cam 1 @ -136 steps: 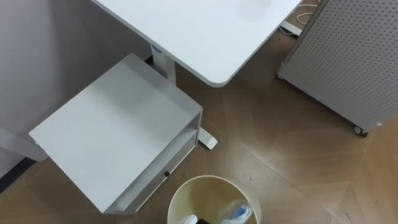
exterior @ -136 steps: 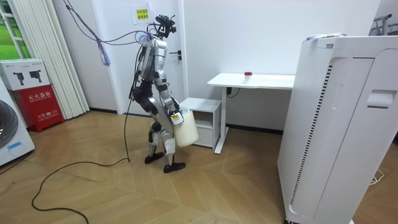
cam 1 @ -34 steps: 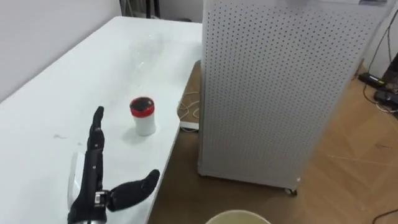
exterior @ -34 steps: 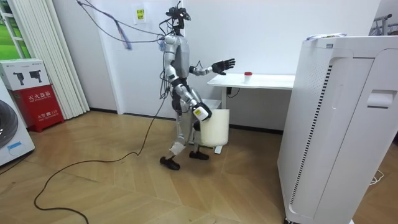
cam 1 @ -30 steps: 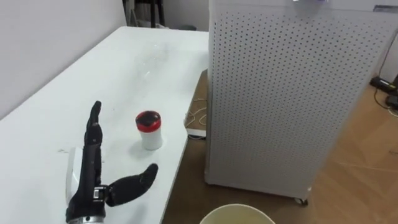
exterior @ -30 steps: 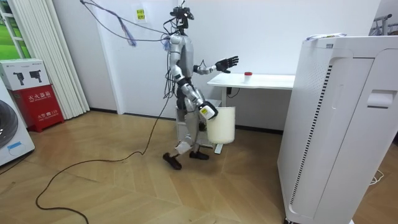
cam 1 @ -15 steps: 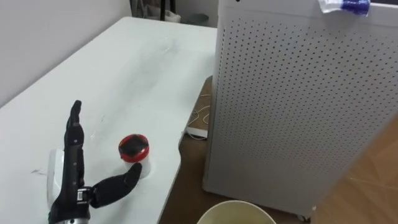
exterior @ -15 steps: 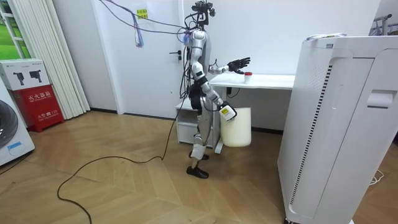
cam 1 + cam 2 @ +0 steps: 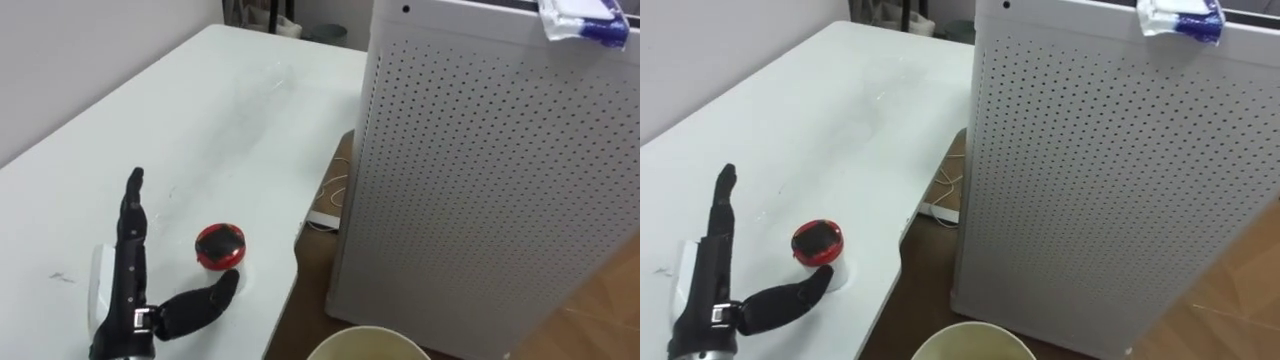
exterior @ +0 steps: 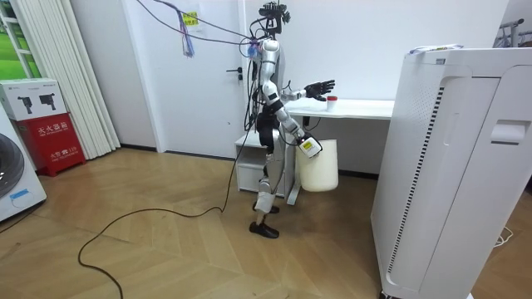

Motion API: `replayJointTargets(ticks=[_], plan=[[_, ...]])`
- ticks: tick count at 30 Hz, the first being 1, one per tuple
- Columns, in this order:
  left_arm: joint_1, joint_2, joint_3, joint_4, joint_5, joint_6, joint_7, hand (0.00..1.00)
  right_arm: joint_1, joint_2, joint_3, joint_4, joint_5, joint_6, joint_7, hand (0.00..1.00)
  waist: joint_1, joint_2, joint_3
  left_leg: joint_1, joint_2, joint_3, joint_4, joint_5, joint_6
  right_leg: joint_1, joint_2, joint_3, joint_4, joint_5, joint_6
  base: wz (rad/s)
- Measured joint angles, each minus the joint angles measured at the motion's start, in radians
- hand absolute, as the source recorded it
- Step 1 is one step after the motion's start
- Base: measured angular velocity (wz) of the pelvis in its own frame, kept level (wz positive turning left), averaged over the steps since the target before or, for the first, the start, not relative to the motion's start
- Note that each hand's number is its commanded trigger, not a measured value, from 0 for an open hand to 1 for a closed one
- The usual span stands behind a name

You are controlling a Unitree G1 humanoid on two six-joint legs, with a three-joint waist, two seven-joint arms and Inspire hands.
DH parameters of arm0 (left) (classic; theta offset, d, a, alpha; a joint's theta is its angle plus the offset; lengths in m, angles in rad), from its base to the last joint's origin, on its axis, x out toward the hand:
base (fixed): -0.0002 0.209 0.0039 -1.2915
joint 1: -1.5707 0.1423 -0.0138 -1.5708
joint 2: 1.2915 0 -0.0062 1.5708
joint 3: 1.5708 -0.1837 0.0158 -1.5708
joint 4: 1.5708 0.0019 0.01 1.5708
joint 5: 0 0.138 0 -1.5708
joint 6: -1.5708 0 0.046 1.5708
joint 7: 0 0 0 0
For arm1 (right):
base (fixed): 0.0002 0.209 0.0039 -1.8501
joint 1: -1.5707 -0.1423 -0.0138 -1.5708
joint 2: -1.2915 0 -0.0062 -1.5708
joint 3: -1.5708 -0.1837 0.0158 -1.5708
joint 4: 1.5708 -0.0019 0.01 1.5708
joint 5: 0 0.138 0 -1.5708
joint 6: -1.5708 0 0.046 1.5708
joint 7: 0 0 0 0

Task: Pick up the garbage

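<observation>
Left eye view: the left hand (image 9: 128, 300) is held flat over the white bench (image 9: 230, 110). Its fingers are straight and close together, pointing away. Its thumb sticks out to the side. It holds nothing. A little white tub (image 9: 221, 246) with a red lid stands on the bench, just to the right of the fingers and just past the thumb tip. I cannot tell if the thumb touches it.

Right eye view: to the right of the hand, past the bench edge, a big white box (image 9: 1110, 170) full of small holes stands on the floor. A blue and white wrapper (image 9: 1178, 20) lies on top of it, far from the hand. Lower down, to the right of the hand, is the round rim of a cream bin (image 9: 970, 342).

Room view: the robot stands at the end of the bench with its left hand out over it, near the tub. Its right hand (image 10: 308, 148) is down by its side, at the rim of the bin. I cannot tell how it grips.
</observation>
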Motion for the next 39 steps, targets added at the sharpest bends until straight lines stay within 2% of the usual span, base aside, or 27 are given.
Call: replayJointTargets(ticks=[10,20,28,33,39], plan=[[0.013,0.001,-0.032,0.002,-0.005,0.0,-0.007,0.0,0.001,0.0,0.013,0.0,0.0,0.0,0.018,1.0,-0.004,0.001,0.0008,-0.005,0.0,-0.004,-0.004,0.0,0.0,-0.002,0.001,-0.003,0.001,0.006,-0.001,0.01],[0.014,-0.001,-0.035,0.027,-0.005,0.004,-0.041,0.0,0.001,0.0,0.012,0.0,-0.027,0.0,0.037,1.0,-0.006,0.002,0.001,-0.007,0.001,0.005,-0.002,0.0,0.0,-0.009,0.002,0.001,0.001,0.006,-0.001,0.0],[0.025,-0.001,-0.037,0.03,-0.176,0.037,-0.068,0.0,0.015,0.0,0.012,0.004,-0.032,0.0,0.011,1.0,-0.007,0.005,-0.0005,0.007,0.004,0.013,-0.019,0.0,0.0,-0.009,0.004,0.013,0.001,0.006,-0.001,-0.05],[0.026,0.0,-0.034,0.033,-0.201,0.046,-0.068,0.0,0.025,0.001,0.015,0.004,-0.032,0.0,-0.015,1.0,0.0,0.005,-0.0006,0.007,0.005,0.02,-0.019,0.0,0.0,-0.011,0.005,0.018,0.0,0.006,-0.001,-0.05],[0.022,-0.001,-0.034,0.053,-0.239,0.054,-0.067,0.0,0.025,0.001,0.034,0.004,-0.033,0.0,-0.024,1.0,-0.01,0.006,-0.0016,0.016,0.006,0.025,-0.019,0.0,0.0,0.0,0.004,0.01,-0.004,0.006,-0.001,0.01]])
